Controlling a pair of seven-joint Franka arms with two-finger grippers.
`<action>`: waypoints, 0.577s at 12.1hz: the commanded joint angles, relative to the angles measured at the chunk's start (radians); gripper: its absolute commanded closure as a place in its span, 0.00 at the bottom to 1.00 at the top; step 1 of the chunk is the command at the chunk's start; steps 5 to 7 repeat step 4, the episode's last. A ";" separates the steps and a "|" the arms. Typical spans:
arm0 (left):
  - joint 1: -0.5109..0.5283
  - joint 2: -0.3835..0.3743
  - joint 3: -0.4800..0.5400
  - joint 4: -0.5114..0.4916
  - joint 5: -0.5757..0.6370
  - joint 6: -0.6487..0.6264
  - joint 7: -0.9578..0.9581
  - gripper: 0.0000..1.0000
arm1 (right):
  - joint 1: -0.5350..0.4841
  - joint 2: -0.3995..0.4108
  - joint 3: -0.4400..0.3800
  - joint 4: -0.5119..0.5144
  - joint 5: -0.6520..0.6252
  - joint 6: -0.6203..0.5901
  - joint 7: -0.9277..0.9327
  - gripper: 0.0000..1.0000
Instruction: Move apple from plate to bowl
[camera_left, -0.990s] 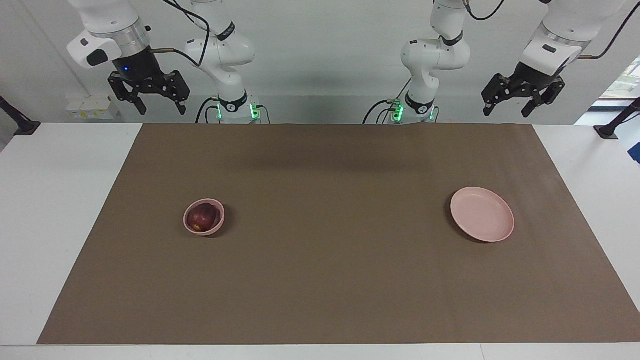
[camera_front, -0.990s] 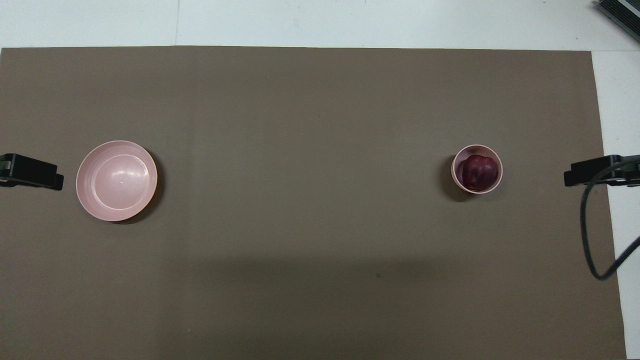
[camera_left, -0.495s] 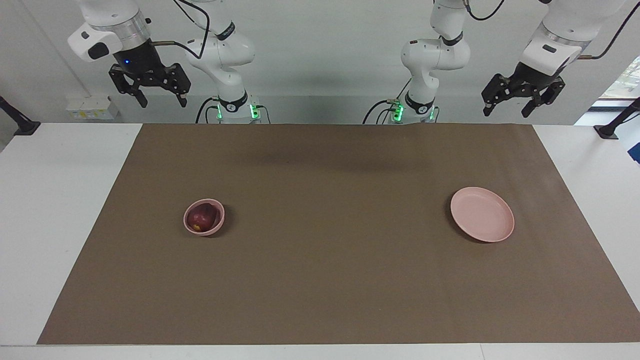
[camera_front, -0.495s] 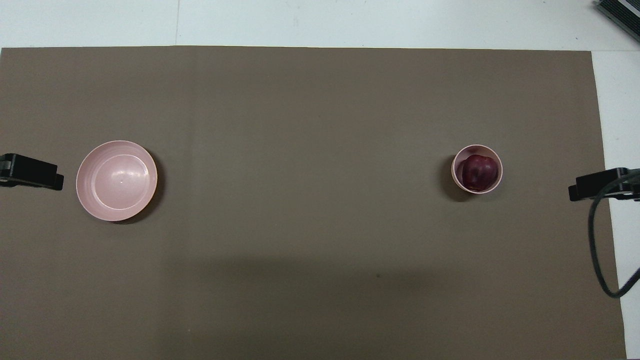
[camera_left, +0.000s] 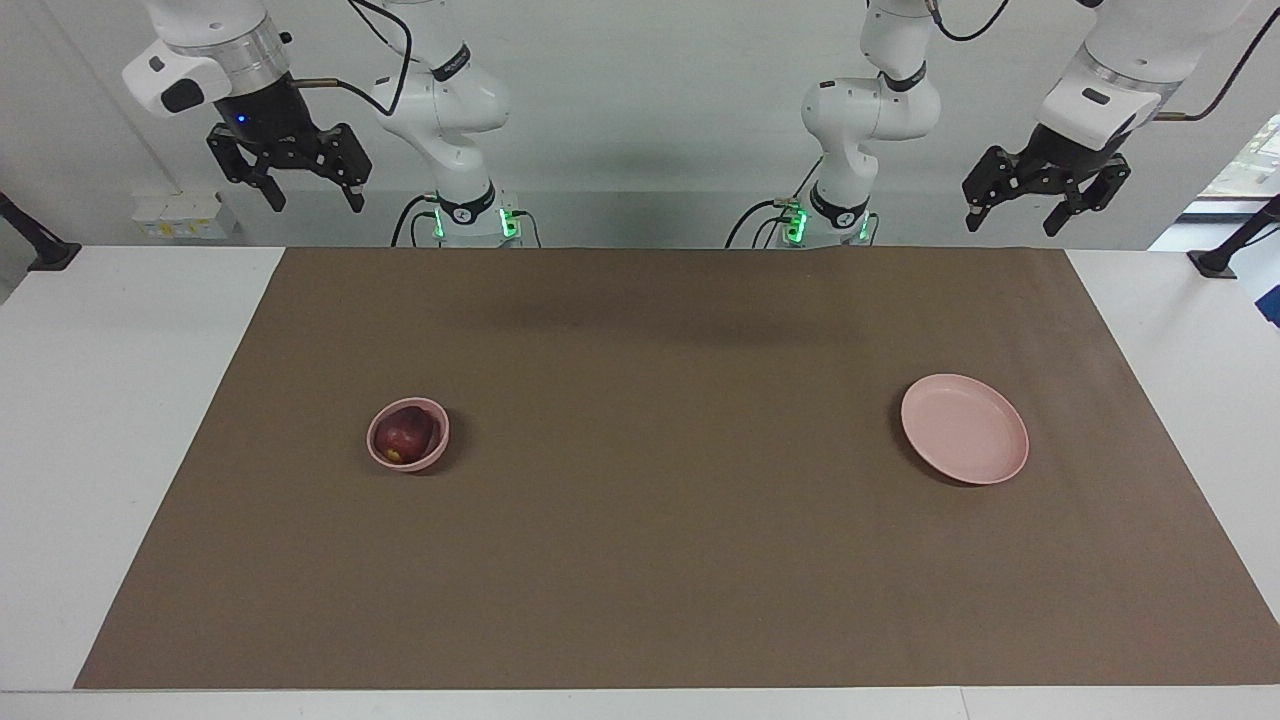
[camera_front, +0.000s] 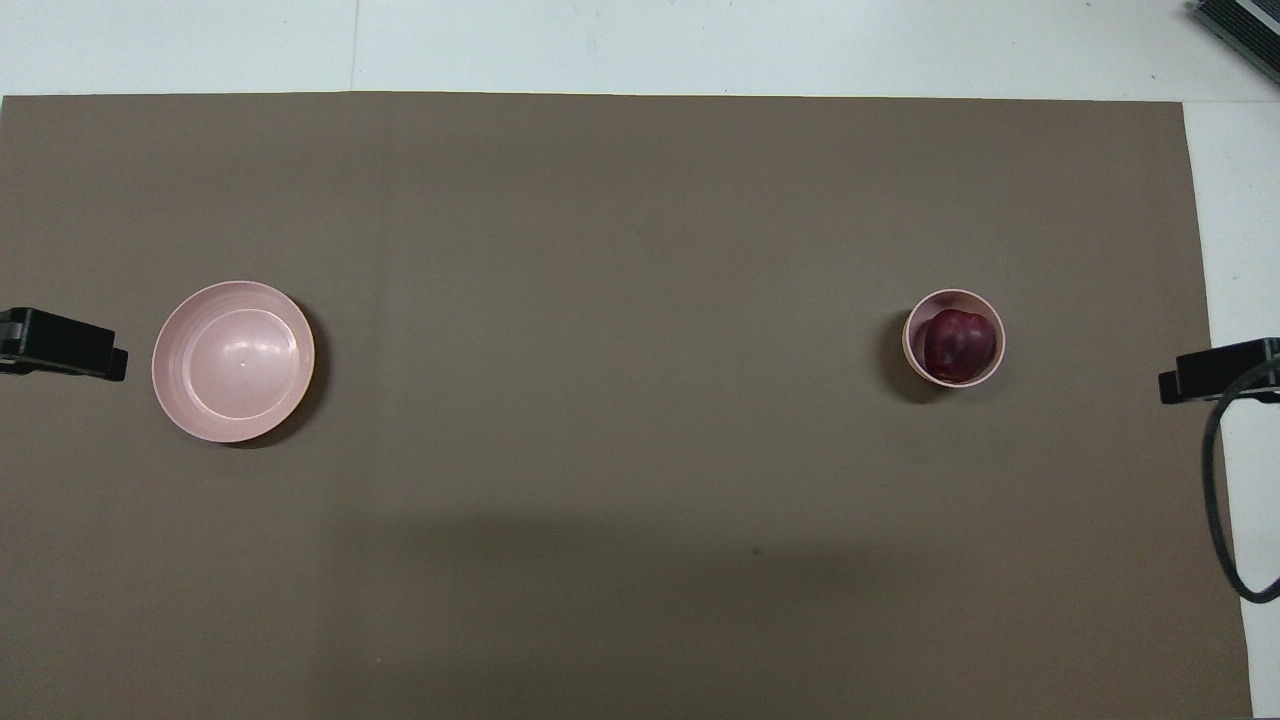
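The dark red apple (camera_left: 405, 434) lies in the small pink bowl (camera_left: 432, 453) toward the right arm's end of the table; both show in the overhead view, the apple (camera_front: 958, 343) inside the bowl (camera_front: 913, 350). The wide pink plate (camera_left: 964, 428) stands bare toward the left arm's end, also in the overhead view (camera_front: 233, 360). My right gripper (camera_left: 290, 190) is open and empty, raised high at the right arm's end of the table, well apart from the bowl. My left gripper (camera_left: 1038, 205) is open and empty, raised high at the left arm's end of the table, and waits.
A brown mat (camera_left: 660, 520) covers most of the white table (camera_left: 100, 400). A black cable (camera_front: 1215, 500) hangs from the right arm at the mat's edge. Black clamps (camera_left: 40, 250) stand at the table's corners nearest the robots.
My right gripper has risen and drawn away from the bowl toward the right arm's end of the table. The left gripper, apple, bowl and plate have not moved.
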 joint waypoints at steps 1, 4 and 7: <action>0.006 0.000 -0.003 0.008 -0.007 -0.013 0.018 0.00 | -0.015 -0.012 0.009 -0.008 -0.005 -0.014 0.000 0.00; 0.006 -0.002 -0.003 0.006 -0.007 -0.015 0.018 0.00 | -0.014 -0.023 0.010 -0.021 -0.010 -0.010 0.006 0.00; 0.006 -0.002 -0.003 0.006 -0.007 -0.015 0.018 0.00 | -0.014 -0.023 0.010 -0.021 -0.010 -0.010 0.006 0.00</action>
